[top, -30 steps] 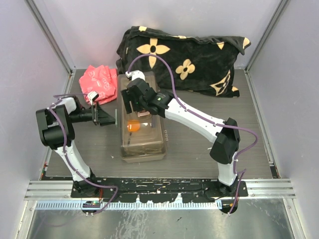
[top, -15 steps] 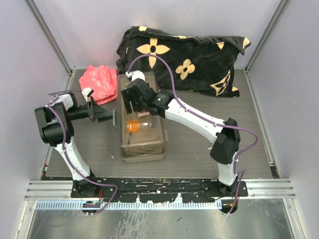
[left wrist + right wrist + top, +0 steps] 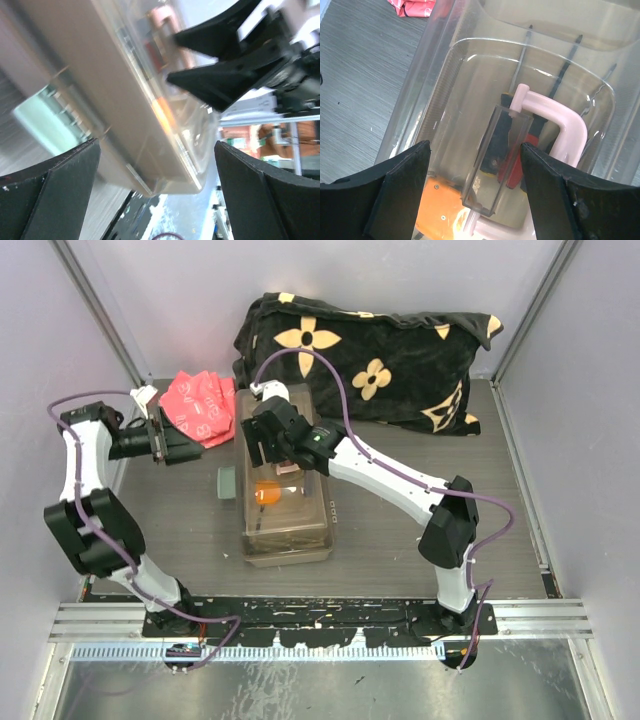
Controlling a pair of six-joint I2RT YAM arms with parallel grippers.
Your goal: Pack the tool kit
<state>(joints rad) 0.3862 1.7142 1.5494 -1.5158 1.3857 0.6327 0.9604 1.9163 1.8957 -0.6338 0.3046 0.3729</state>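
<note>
a: what is at the far left?
b: the left gripper (image 3: 188, 448) hangs over the dark grey wood-grain table (image 3: 400, 520) and points right. its two black fingers are spread wide with nothing between them. just behind it lies a crumpled red plastic bag (image 3: 200, 405) with white print.
a: and moving right?
b: a small pale grey-green rectangular latch sticks out over the table, hinged to the toolbox's left wall. next is the large rectangular translucent grey-brown plastic toolbox (image 3: 288, 525), lying lengthwise mid-table with its lid down. an orange tape measure (image 3: 266, 493) shows through the lid. the right wrist view also shows red-handled tools (image 3: 512, 162) and thin screwdriver shafts (image 3: 525, 47) inside.
a: where is the other gripper?
b: the right gripper (image 3: 270, 443) is over the far half of the lid, above the cream handle (image 3: 565, 125). its jaws stand apart on either side of a clear rectangular piece (image 3: 492, 160) around the handle, gripping nothing.
a: anything further right?
b: a black blanket with cream flower shapes (image 3: 400, 360), bunched against the back wall behind the toolbox.
</note>
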